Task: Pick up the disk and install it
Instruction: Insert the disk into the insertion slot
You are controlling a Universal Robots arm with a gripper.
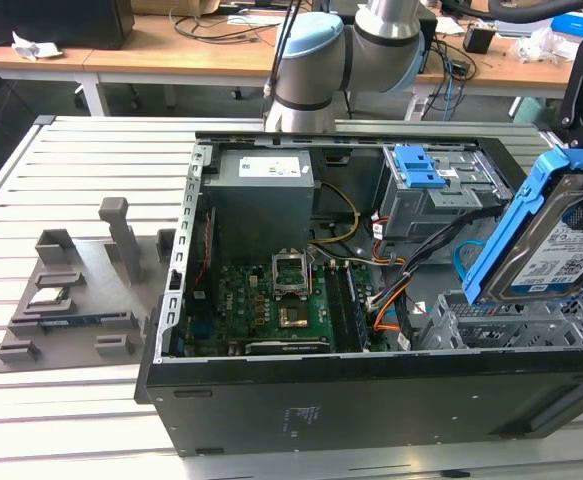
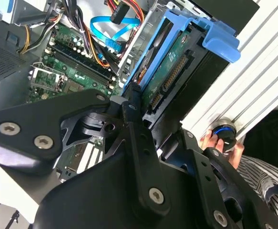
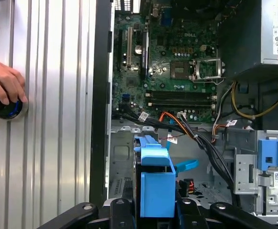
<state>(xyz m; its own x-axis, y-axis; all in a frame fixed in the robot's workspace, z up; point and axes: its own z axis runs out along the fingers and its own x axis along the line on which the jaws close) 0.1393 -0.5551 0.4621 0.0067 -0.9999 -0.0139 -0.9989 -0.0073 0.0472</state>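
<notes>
The disk, a silver hard drive with a white and blue label in blue plastic rails, hangs tilted on edge over the empty metal bay at the case's corner on the exterior view's right. My gripper is shut on it, black fingers clamping its end. In the second wrist view the disk shows its green circuit board and connector. In the first wrist view its blue rail is held well above the bay floor.
The open computer case holds a motherboard, a power supply, a grey drive cage with a blue latch and loose cables. A grey fixture lies on the exterior view's left. A hand rests on a knob beside the case.
</notes>
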